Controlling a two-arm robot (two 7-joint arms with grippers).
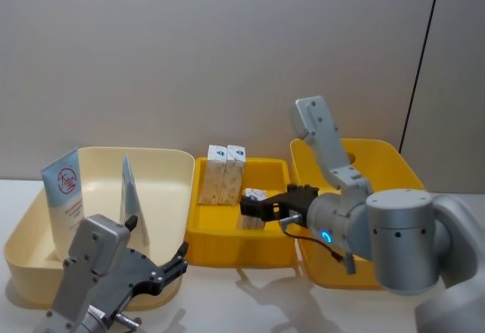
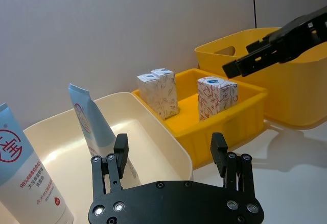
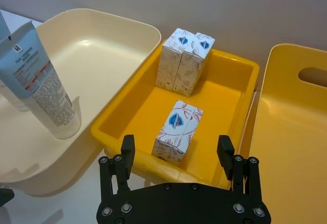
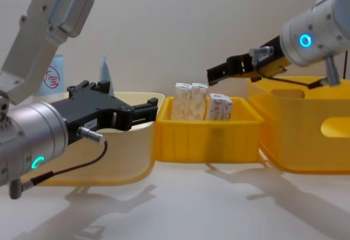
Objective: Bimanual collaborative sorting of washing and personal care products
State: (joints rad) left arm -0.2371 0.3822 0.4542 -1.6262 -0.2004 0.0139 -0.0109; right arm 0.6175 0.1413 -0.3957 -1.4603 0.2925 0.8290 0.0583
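Seen from my remote station: the robot's right gripper [image 1: 256, 205], fingers spread wide and holding nothing, hovers over the shallow yellow plastic tray [image 1: 227, 251] at the centre of the white table [image 4: 180, 207]. It hangs directly above a lone cream patterned carton [image 3: 179, 129] that stands by itself near the tray's middle. A pair of matching cream cartons [image 3: 176, 66] stands upright, side by side and touching, against the tray's far wall. To the robot's left, the cream plastic bin [image 1: 163, 189] holds a pale blue-and-white tube with a red round logo [image 1: 67, 196], propped cap-down against its wall. A second pale blue tube [image 2: 89, 119] stands near it. The left gripper [image 2: 169, 145], also wide open and empty, hangs at the near rim of that bin. By my reading the sorting is well advanced, with cartons gathered in the tray, tubes in the cream bin, and no loose product on the table in front. The deep yellow plastic bin [image 3: 291, 127] on the right looks bare, though the right arm hides part of its floor from the head camera, so I cannot rule out something lying there. What may be left, I judge, is tidying the lone carton or parking both arms.
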